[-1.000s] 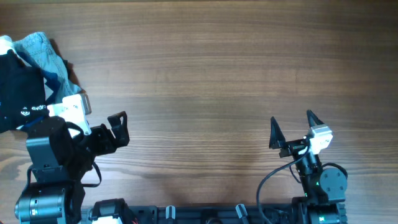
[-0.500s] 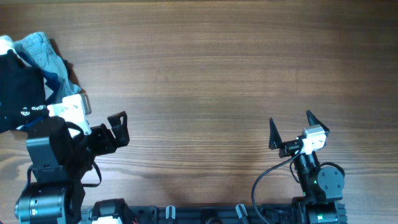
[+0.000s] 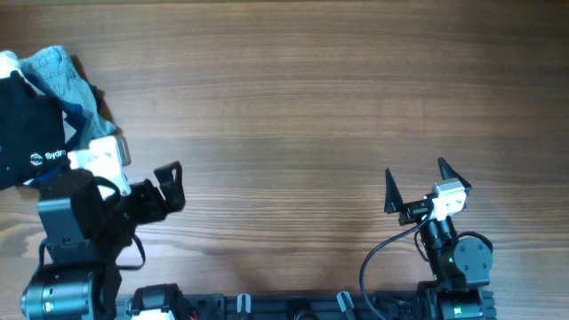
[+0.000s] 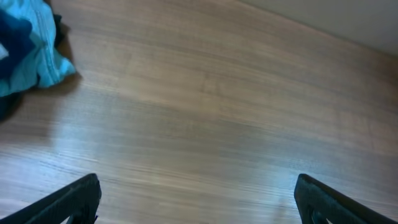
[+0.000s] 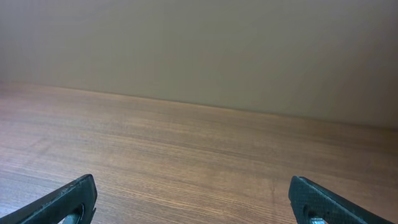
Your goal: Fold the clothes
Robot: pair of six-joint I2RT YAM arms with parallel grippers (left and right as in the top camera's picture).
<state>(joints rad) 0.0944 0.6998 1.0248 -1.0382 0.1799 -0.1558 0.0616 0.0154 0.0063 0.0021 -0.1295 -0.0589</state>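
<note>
A heap of crumpled clothes [image 3: 40, 111] lies at the table's far left edge: a black garment with white lettering, dark blue cloth and a light blue piece on top. Its light blue part shows at the upper left of the left wrist view [image 4: 34, 53]. My left gripper [image 3: 169, 187] is open and empty, to the right of and below the heap, over bare wood [image 4: 198, 199]. My right gripper [image 3: 416, 185] is open and empty near the front right of the table, far from the clothes [image 5: 193, 202].
The wooden table [image 3: 302, 98] spreads across the whole overhead view. The arm bases and cables sit along the front edge. A plain wall rises beyond the table's far edge in the right wrist view [image 5: 199, 43].
The right gripper barely moved. The left arm barely moved. The clothes have not moved.
</note>
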